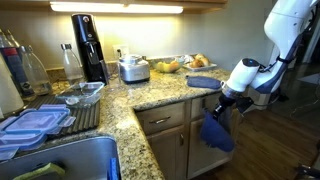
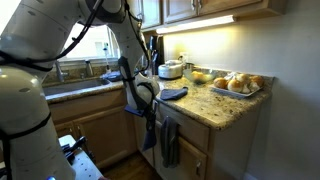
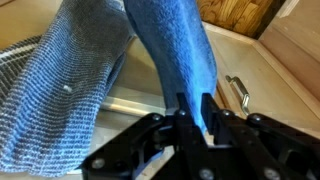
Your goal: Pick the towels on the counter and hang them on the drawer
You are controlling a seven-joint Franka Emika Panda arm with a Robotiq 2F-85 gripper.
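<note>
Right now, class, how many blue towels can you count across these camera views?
2. One towel lies on the counter; the hanging towel drapes below the counter edge, at the gripper. Others may be hidden.

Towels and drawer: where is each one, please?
Hanging towel (image 1: 216, 132), an exterior view, middle of cloth.
Counter towel (image 1: 201, 83), an exterior view, its centre.
Drawer (image 1: 175, 115), an exterior view, front panel.
</note>
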